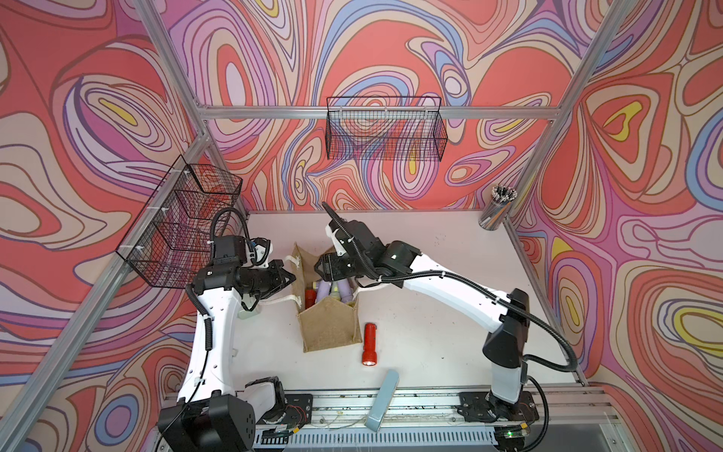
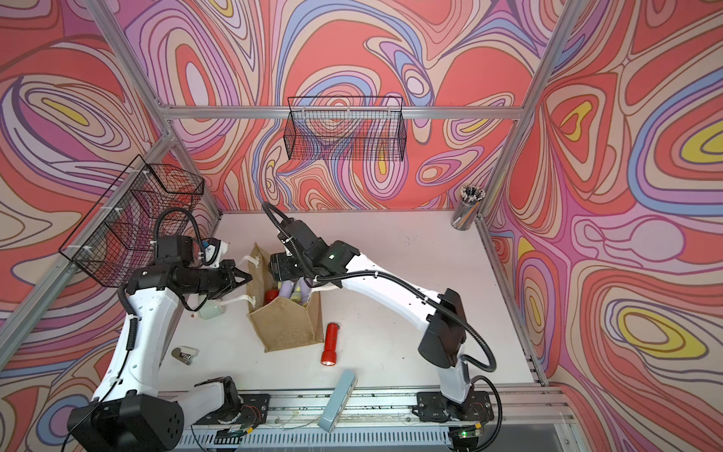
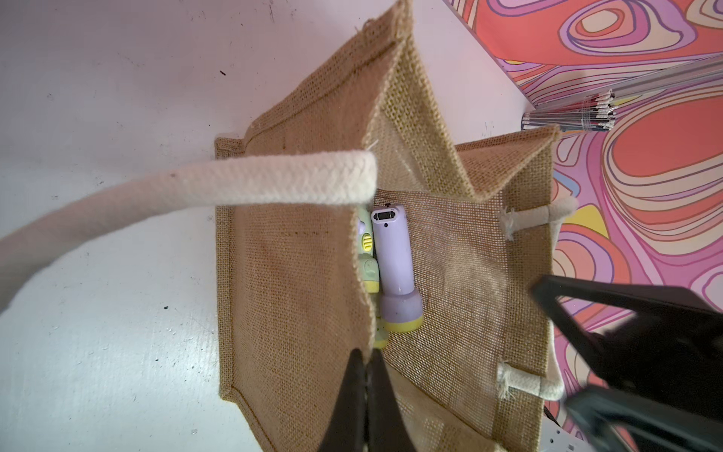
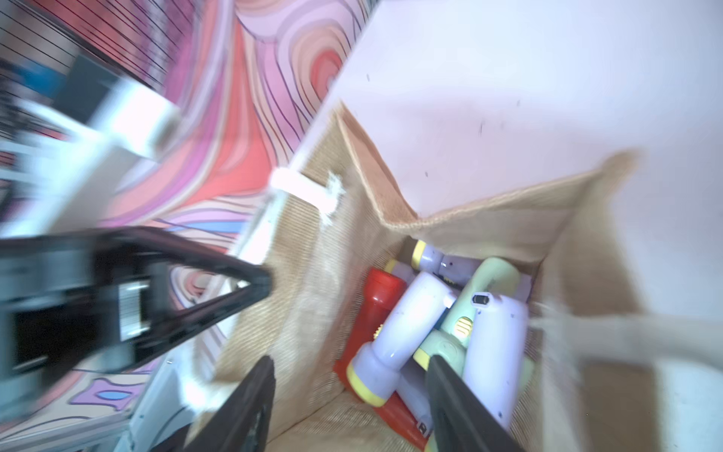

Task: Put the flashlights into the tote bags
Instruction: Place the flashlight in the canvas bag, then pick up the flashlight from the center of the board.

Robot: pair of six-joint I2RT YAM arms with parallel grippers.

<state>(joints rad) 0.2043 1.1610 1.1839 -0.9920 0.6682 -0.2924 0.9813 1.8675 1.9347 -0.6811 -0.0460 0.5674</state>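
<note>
Several flashlights [image 4: 407, 325] lay heaped inside the tote bag [image 1: 328, 332]: a red one, a few lilac ones with pale yellow heads, and at least one pale green. The right wrist view was too blurred for an exact count. The bag stood upright on the left part of the table [image 1: 430, 254], its mouth open.

The left gripper [image 3: 365, 375] was closed on the bag's left rim, pinching the burlap and holding that wall out. The right gripper [image 4: 352, 362] hung over the bag's mouth with its jaws apart and nothing between them. The lilac torch below it looked loose on the pile.

One red flashlight [image 1: 369, 344] lay on the table just right of the bag, near its front corner, with its lens pointing to the near edge. A pale green object [image 2: 211, 311] sat left of the bag under the left arm. It may have been another torch, but I could not tell.

By my reckoning most of the job was done, with one torch, perhaps two, left to bag. Farther out, a grey-blue bar [image 1: 383, 399] lay at the near edge and a cup of pens [image 1: 495, 213] stood in the far right corner.
</note>
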